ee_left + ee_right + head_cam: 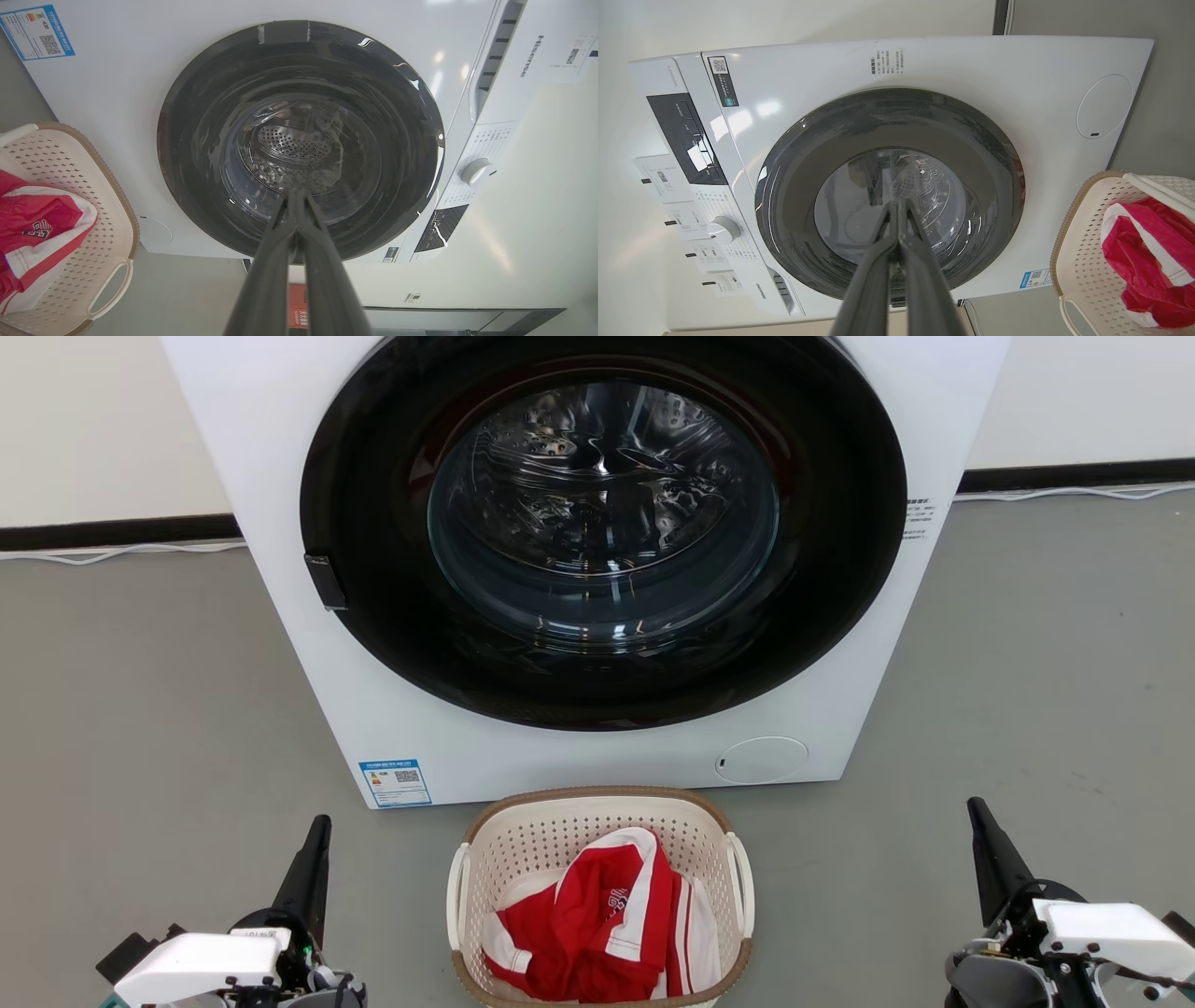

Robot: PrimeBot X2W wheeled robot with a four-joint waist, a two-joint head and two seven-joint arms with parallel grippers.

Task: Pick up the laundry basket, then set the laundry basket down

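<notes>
Nearest, the left gripper (317, 840) and the right gripper (982, 826) stand one to either side of the laundry basket (560, 845), each well apart from it. On each, the fingers are pressed together and grip nothing.

The laundry basket sits upright and flat on the grey floor (140, 709), between the two grippers. A red-and-white garment (597, 919) lies inside it. Just beyond the basket's far rim stands the washing machine (420, 747), with its door (597, 541) closed.

This arrangement fits two stages: the basket due to be lifted, or the basket already set down. The views do not settle which. For either stage, treat the basket as a two-handle load. A carry goes well only with both white handles (457, 896) borne evenly and the rim level, so the garment does not slide.

Count:
- Grippers: two
- Baskets: one
- Handles: two
- Garments: one visible
- Washing machines: one
</notes>
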